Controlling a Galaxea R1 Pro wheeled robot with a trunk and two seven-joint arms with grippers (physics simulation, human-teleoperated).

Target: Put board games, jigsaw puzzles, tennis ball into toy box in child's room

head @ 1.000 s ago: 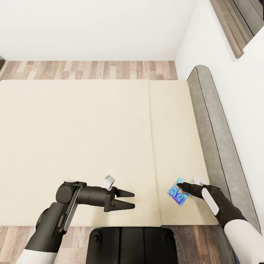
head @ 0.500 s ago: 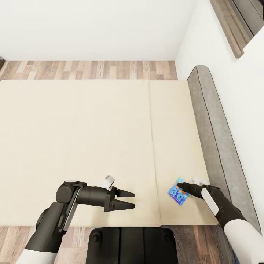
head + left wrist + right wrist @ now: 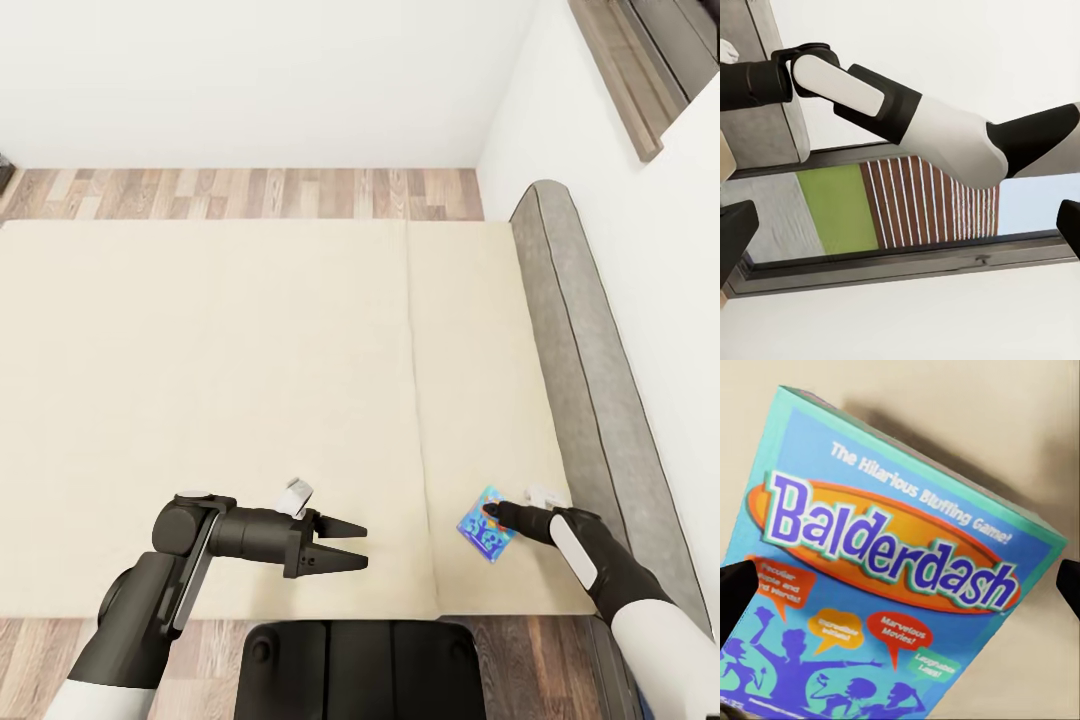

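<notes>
One board game, a turquoise Balderdash box (image 3: 485,527), lies flat on the cream bed cover (image 3: 250,350) near the bed's front right corner. My right gripper (image 3: 493,513) hovers right over the box's right edge, open. In the right wrist view the box lid (image 3: 892,555) lies between and beyond the two black fingertips (image 3: 735,589), which stand wide apart at the picture's sides. My left gripper (image 3: 357,545) hangs open and empty above the front of the bed, pointing right toward the box. The other toys, the table and the toy box are out of view.
A grey padded headboard (image 3: 580,330) runs along the bed's right side against the white wall. Wood floor (image 3: 250,190) lies beyond the bed's far edge. The left wrist view looks across at my right forearm (image 3: 907,120) and a window (image 3: 907,217).
Hardly anything: the head view has shifted a touch, and both arms and the box stay where they were.
</notes>
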